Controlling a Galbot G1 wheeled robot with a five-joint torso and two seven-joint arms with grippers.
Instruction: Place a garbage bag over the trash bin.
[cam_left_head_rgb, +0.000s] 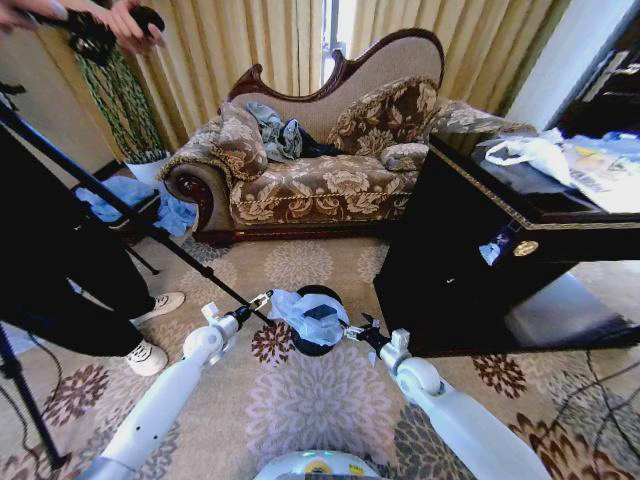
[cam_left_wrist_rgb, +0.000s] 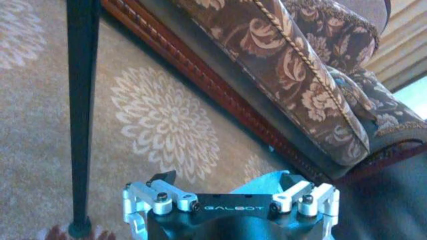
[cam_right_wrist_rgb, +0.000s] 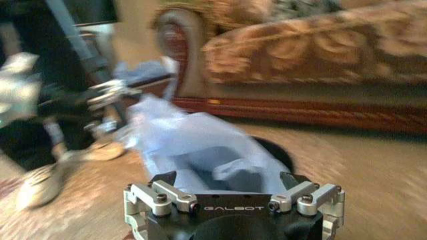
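While the thin, crinkly, pale blue translucent garbage bag (cam_left_head_rgb: 306, 312) is sitting bunched over the mouth of the small round black trash bin (cam_left_head_rgb: 318, 342) on the flowered beige carpet (cam_left_head_rgb: 310, 400), its plastic is sagging into the opening rather than lying folded down around the rim. Part of the black rim is showing at the far side in the right wrist view, so the covering looks incomplete.

Right gripper (cam_right_wrist_rgb: 230, 176) is hovering just beside the bin at the bag's near edge, jaws spread wide, gripping nothing; judged to be placed there for catching the bag's edge and pulling it outward.

Left gripper (cam_left_head_rgb: 262, 299) is sitting just beside the bag's opposite edge, near a black tripod leg (cam_left_wrist_rgb: 83, 115); in its wrist view the jaws are standing wide apart with a trace of pale blue between them, though a grip cannot be confirmed.

Beyond, a brown floral upholstered sofa (cam_left_head_rgb: 330, 170) is standing well apart, and a dark wooden cabinet (cam_left_head_rgb: 480, 250) is flanking the bin on the right.
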